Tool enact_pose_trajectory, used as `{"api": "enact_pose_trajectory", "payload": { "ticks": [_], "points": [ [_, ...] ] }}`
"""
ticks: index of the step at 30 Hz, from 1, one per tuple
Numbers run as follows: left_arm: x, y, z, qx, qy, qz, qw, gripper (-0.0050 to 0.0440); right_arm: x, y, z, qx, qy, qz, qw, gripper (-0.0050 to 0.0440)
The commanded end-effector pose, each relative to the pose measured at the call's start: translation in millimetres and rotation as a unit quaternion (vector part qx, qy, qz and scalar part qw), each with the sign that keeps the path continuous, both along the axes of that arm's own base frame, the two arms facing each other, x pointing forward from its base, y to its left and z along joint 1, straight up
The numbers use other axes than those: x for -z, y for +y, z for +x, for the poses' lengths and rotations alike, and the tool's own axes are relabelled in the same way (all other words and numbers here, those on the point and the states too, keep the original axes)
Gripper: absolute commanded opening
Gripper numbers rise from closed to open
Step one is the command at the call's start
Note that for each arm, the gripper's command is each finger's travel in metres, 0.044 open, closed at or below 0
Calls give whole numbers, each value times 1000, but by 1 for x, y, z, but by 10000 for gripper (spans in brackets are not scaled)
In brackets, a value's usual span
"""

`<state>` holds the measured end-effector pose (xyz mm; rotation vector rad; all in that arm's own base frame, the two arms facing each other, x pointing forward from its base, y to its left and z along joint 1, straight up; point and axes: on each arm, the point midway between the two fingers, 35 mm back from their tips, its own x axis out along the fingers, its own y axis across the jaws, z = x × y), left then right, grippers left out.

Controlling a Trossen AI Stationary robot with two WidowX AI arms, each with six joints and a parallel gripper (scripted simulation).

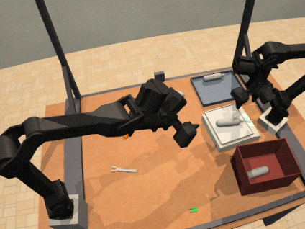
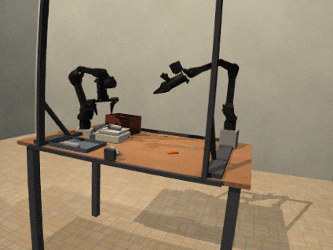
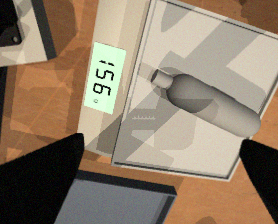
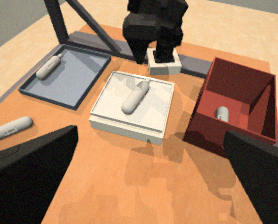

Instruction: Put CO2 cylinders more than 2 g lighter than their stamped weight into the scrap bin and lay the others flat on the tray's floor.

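Note:
A grey cylinder [image 1: 227, 122] [image 2: 115, 127] [image 3: 215, 105] [image 4: 135, 97] lies on the scale [image 1: 214, 133] [image 4: 112, 110] [image 3: 105, 78], whose display reads 156, seen turned. Its stamp is not visible. My left gripper [image 2: 104, 110] [image 3: 162, 143] is open and empty above the scale. One cylinder [image 1: 213, 77] [image 4: 48, 67] lies flat on the tray [image 1: 216, 99] [image 4: 75, 100]. Another [image 1: 260, 171] [image 4: 222, 114] lies in the red scrap bin [image 1: 239, 182] [image 2: 133, 123]. A fourth [image 4: 17, 126] lies on the table, its marks unreadable. My right gripper [image 2: 155, 93] [image 4: 151, 135] is open and empty, high over the table.
A white fork-shaped piece [image 1: 124, 170], an orange piece [image 2: 173, 152] and a green piece [image 1: 193, 209] lie on the table. A small dark block [image 1: 159, 75] [image 2: 110, 154] stands at the back edge. Dark frame posts [image 1: 50, 27] rise at the table's edges.

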<state>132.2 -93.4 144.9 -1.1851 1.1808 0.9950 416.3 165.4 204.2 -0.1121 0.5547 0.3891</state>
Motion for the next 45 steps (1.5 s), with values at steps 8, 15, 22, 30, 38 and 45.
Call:
{"api": "enact_pose_trajectory", "payload": {
  "ticks": [8,15,22,30,38,45],
  "points": [
    [0,7,-17,240,-36,11,970,440,-11,1,1,0,-13,5,1000,440],
    [3,11,-27,379,-59,29,923,440,-11,1,1,0,-13,5,1000,440],
    [4,13,-32,487,-79,46,868,440,-11,1,1,0,-13,5,1000,440],
    [9,17,-42,620,-105,71,774,440,-11,1,1,0,-13,5,1000,440],
    [14,21,-49,719,-122,96,677,440,-11,1,1,0,-13,5,1000,440],
    [21,25,-56,798,-137,119,575,440,-11,1,1,0,-13,5,1000,440]
  ]
}}
